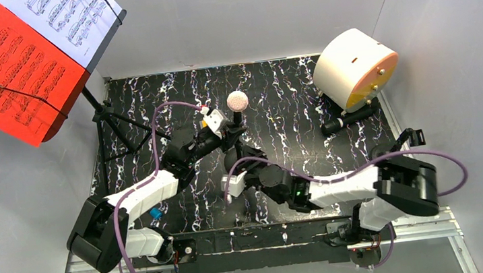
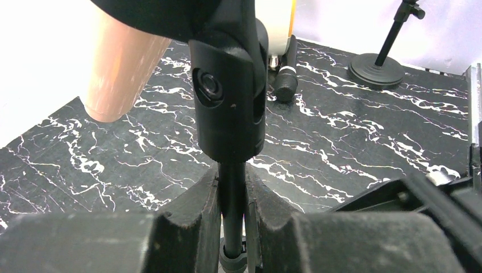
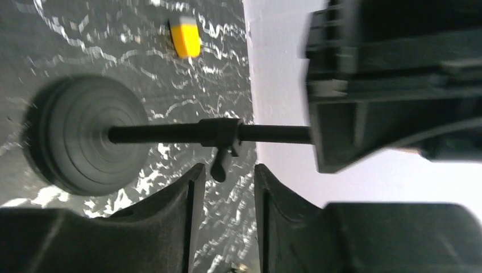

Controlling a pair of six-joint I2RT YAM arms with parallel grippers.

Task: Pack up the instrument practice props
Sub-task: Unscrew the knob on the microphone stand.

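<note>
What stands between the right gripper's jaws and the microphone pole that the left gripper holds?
Nothing visible does. In the right wrist view the right gripper has its jaws apart just beside the microphone pole, near its clamp knob, with only tabletop showing in the gap. The left gripper is clamped on the same pole.

No words or numbers are legible; only printed music notation on the red sheet (image 1: 4,63) and white sheet (image 1: 74,18), at ten o'clock.

We are counting one beige-headed microphone (image 1: 238,101), one black microphone (image 1: 349,120), one black round-based pole (image 3: 165,134) and a second such pole (image 2: 377,69), one black perforated tripod music rack (image 1: 93,101), one red music sheet (image 1: 4,66), one white music sheet (image 1: 74,18), and one big orange-faced white cylinder (image 1: 346,64).
</note>
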